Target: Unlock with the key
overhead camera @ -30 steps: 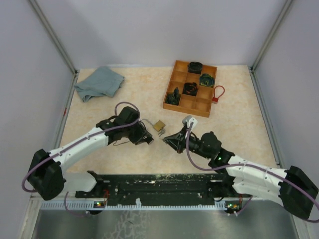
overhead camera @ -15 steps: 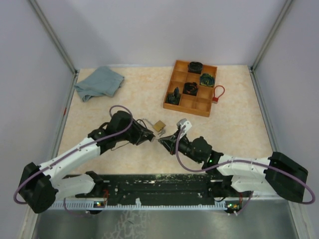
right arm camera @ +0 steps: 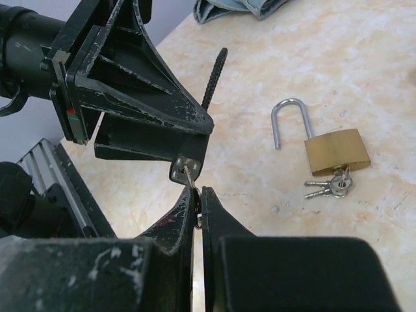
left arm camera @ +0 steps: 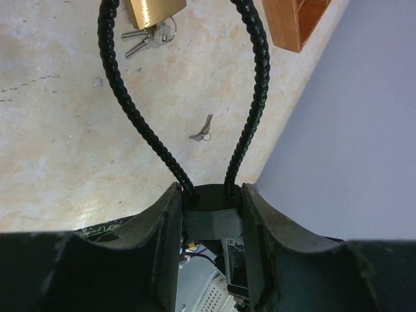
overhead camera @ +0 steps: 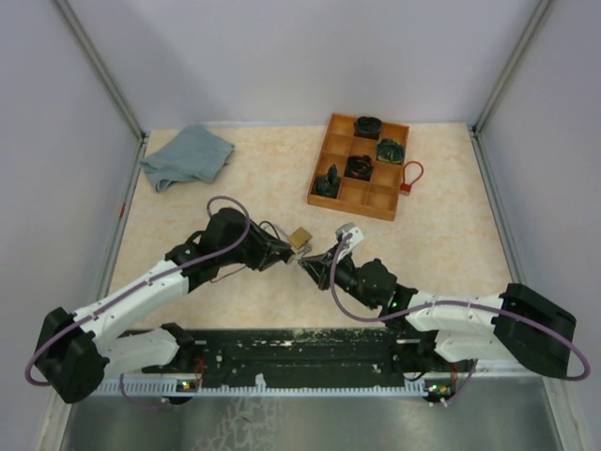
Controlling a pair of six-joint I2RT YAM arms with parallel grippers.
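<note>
Hands meet almost tip to tip over the middle of the counter point(overhead camera: 451, 225), each carrying one half of the job. The left hand point(left arm camera: 211, 195) is clamped on the black body of a cable lock point(left arm camera: 211, 220), its jaws held partway apart by that body. The braided cable point(left arm camera: 250, 78) loops straight out from the fingers toward a brass padlock point(left arm camera: 154, 9) lying on the counter.

The right hand point(right arm camera: 198, 192) has its jaws pressed together on a small silver key point(right arm camera: 182, 169). The key stands up out of the fingertips just under the left hand's lower edge, touching it or very nearly so. From above, the right hand lies to the right of the left one and slightly nearer the arm bases, pointing up and left at it. It carries the key, so it is the hand placed to close the last gap.

The cable lock's keyhole end shows in the right wrist view, with the key's tip at it, but whether the key's long axis lines up with it cannot be told. The coming move looks to depend on that alignment.

The brass padlock rests apart from both hands, its shackle point(right arm camera: 289, 123) apparently sprung open, with a bunch of keys point(right arm camera: 328, 185) at its base. A loose key point(left arm camera: 203, 130) lies on the counter under the cable loop. A wooden tray point(overhead camera: 352, 209) and a cloth point(overhead camera: 188, 155) sit well off toward the far side.
</note>
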